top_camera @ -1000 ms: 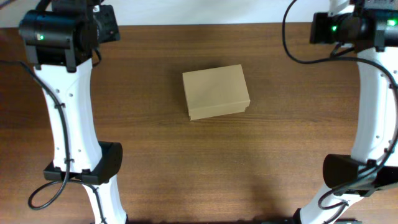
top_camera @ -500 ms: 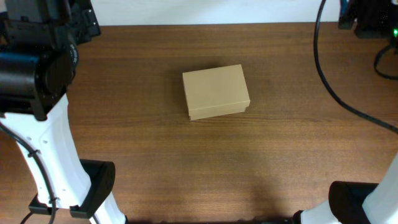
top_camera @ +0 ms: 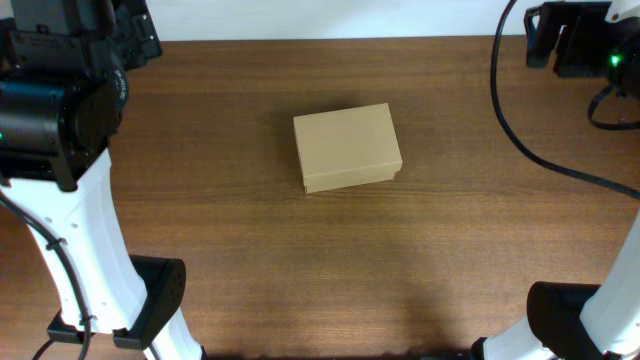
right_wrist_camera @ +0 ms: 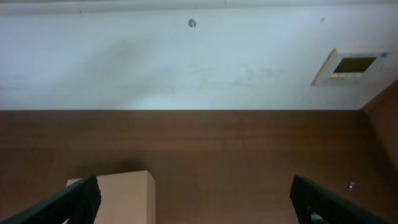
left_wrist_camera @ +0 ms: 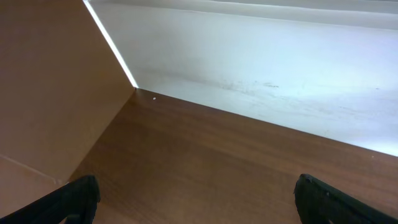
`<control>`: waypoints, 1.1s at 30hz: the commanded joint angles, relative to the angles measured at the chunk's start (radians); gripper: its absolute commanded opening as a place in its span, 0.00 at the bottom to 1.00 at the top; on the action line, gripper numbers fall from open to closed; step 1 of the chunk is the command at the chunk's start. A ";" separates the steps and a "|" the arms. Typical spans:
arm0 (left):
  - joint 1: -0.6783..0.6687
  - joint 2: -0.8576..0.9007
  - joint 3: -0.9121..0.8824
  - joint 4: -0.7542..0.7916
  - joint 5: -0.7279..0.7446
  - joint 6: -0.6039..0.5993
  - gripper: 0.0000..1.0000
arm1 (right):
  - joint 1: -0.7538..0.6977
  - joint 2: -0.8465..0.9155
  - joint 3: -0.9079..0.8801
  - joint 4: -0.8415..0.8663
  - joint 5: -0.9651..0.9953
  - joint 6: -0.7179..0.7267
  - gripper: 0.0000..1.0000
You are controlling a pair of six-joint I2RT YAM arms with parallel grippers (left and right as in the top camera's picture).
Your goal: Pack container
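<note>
I see the wooden desk [top_camera: 250,260] filling the overhead view, with the container [top_camera: 347,147] sitting lid-up near its middle, long axis running roughly left to right, slightly skewed. Both arms are pulled back to the far corners, well apart from it. My right tool [right_wrist_camera: 193,208] looks toward the wall with the box's corner low between its spread, released fingertips, so the box lies below and ahead of it. My left tool [left_wrist_camera: 196,202] is likewise parted and empty. Neither arm looks clearly nearer.
</note>
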State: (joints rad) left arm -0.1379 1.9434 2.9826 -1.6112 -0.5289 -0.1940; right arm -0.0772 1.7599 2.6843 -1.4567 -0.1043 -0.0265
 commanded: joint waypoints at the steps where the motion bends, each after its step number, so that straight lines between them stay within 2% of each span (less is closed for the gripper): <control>1: 0.003 0.006 0.002 0.002 -0.018 0.009 1.00 | -0.002 -0.003 0.002 -0.011 0.008 0.008 0.99; 7: 0.003 0.006 0.002 0.002 -0.018 0.009 1.00 | -0.002 -0.003 0.002 -0.021 0.013 0.006 0.99; 13: 0.003 0.006 0.002 0.002 -0.018 0.009 1.00 | -0.002 -0.012 0.002 -0.134 0.003 0.018 0.99; 20: 0.003 0.006 0.002 0.002 -0.018 0.009 1.00 | -0.002 -0.166 -0.066 -0.034 0.002 0.042 0.99; 23: 0.003 0.006 0.002 0.002 -0.018 0.009 1.00 | -0.002 -0.301 -0.203 0.046 0.005 0.042 0.99; 26: 0.003 0.006 0.002 0.002 -0.018 0.009 1.00 | -0.002 -0.468 -0.420 0.162 0.001 0.043 0.99; 29: 0.003 0.006 0.002 0.002 -0.018 0.009 1.00 | -0.002 -0.642 -0.675 0.306 -0.031 0.043 0.99; 30: 0.003 0.006 0.002 0.002 -0.018 0.009 1.00 | -0.002 -0.768 -0.866 0.404 -0.055 0.043 0.99; 33: 0.003 0.006 0.002 0.002 -0.018 0.009 1.00 | -0.002 -0.950 -1.144 0.530 -0.070 0.043 0.99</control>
State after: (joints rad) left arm -0.1379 1.9438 2.9826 -1.6100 -0.5323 -0.1940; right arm -0.0772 0.9493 1.8206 -1.0073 -0.1360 0.0040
